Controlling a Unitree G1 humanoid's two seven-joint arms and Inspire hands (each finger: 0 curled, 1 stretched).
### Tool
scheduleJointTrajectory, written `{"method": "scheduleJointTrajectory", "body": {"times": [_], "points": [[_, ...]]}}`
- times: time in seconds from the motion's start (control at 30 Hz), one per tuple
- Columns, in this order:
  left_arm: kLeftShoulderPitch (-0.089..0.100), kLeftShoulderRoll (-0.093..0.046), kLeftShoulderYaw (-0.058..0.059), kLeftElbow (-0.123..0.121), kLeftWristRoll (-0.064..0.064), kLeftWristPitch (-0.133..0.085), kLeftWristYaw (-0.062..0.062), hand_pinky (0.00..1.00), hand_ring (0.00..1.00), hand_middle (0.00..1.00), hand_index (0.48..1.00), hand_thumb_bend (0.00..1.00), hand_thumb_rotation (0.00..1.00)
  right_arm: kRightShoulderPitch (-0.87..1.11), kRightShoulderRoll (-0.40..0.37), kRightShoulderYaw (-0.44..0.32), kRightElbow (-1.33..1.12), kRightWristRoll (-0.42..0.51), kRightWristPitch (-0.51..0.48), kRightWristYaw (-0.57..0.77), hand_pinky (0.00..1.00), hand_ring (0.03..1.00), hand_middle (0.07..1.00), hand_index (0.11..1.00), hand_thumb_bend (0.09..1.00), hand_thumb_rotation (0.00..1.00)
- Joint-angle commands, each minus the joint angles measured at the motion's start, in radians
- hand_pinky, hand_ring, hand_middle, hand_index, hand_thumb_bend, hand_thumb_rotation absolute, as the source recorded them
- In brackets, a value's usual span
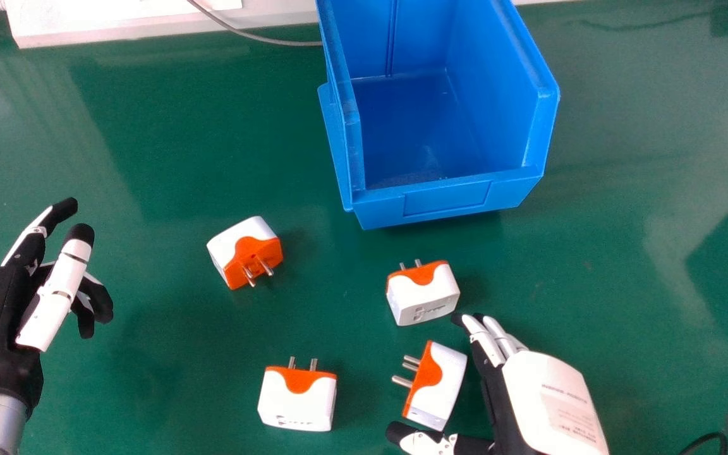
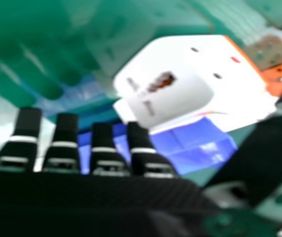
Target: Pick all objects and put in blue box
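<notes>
Our right hand (image 1: 547, 385) is spread, one plug (image 1: 443, 385) between its thumb and straight fingers. We see a second plug (image 1: 297, 404) left of it, a third plug (image 1: 424, 297) and fourth plug (image 1: 231, 246) farther out, then the blue box (image 1: 427, 203).

- Looks like a lab or workshop; I can't tell which.
- Before me, glossy green worktop (image 1: 168, 158).
- On it: blue storage bin (image 1: 446, 197), white-and-orange plug adapters (image 1: 297, 404).
- Grey cable (image 1: 275, 42) beyond; black cable (image 1: 708, 438) to my right.

Left hand (image 1: 54, 303) with fingers relaxed, right hand (image 1: 547, 392) with fingers extended, thumb apart
</notes>
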Motion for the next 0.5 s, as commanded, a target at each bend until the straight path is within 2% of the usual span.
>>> {"method": "scheduleJointTrajectory", "body": {"times": [0.0,0.1,0.17,0.27,0.37,0.4,0.47], "points": [[0.002,0.008,0.01,-0.025,-0.006,0.002,0.003,0.38,0.08,0.23,0.915,0.41,0.75,0.007,0.004,0.014,-0.01,-0.014,-0.002,-0.002,0.8,0.875,0.91,0.871,0.586,0.56],[0.002,0.006,0.009,-0.029,-0.007,0.003,0.003,0.37,0.04,0.21,0.949,0.41,0.76,-0.005,0.006,0.017,-0.001,-0.012,0.0,0.0,0.79,0.872,0.906,0.866,0.59,0.56],[0.001,0.006,0.008,-0.028,-0.012,0.001,-0.002,0.37,0.03,0.2,0.959,0.41,0.76,-0.012,0.007,0.02,0.001,-0.013,0.004,0.008,0.79,0.871,0.905,0.865,0.591,0.56],[0.0,0.008,0.007,-0.021,-0.02,-0.008,-0.015,0.38,0.02,0.1,0.98,0.41,0.76,-0.021,0.006,0.021,0.004,-0.004,0.002,0.017,0.79,0.87,0.903,0.864,0.593,0.56],[0.003,0.015,0.009,-0.005,-0.025,-0.037,-0.033,0.38,0.01,0.08,0.984,0.41,0.76,-0.026,0.008,0.02,0.0,0.004,-0.002,0.021,0.79,0.87,0.903,0.865,0.594,0.56],[0.007,0.021,0.01,0.001,-0.021,-0.054,-0.04,0.38,0.01,0.08,0.984,0.41,0.76,-0.027,0.009,0.019,0.0,0.006,-0.002,0.021,0.79,0.87,0.903,0.865,0.594,0.56],[0.032,0.052,0.023,0.01,-0.009,-0.094,-0.065,0.4,0.01,0.06,0.987,0.41,0.76,-0.029,0.011,0.018,0.0,0.007,-0.003,0.02,0.79,0.87,0.903,0.865,0.594,0.55]]}}
